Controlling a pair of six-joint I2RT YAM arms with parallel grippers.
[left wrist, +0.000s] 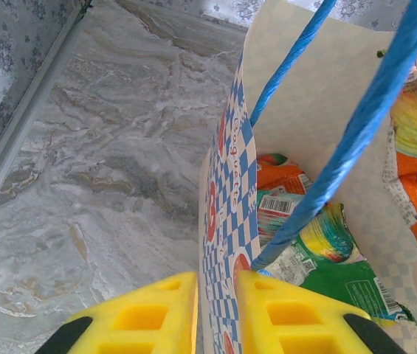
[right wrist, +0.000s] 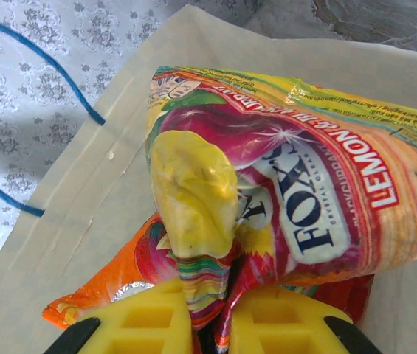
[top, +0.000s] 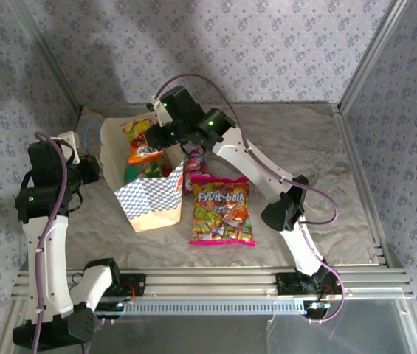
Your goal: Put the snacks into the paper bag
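Note:
The paper bag stands upright with its mouth open. My left gripper is part open around the bag's checkered wall, beside a blue cord handle. Over the mouth, my right gripper is shut on a corner of a red-and-yellow lemon candy packet. An orange packet and a green packet lie inside the bag. The large pink snack bag lies flat on the table to the right of the paper bag. A small purple packet sits just behind it.
The marble-patterned table is walled by patterned panels and metal frame posts. An aluminium rail runs along the near edge at the arm bases. The right arm's elbow hangs beside the pink bag.

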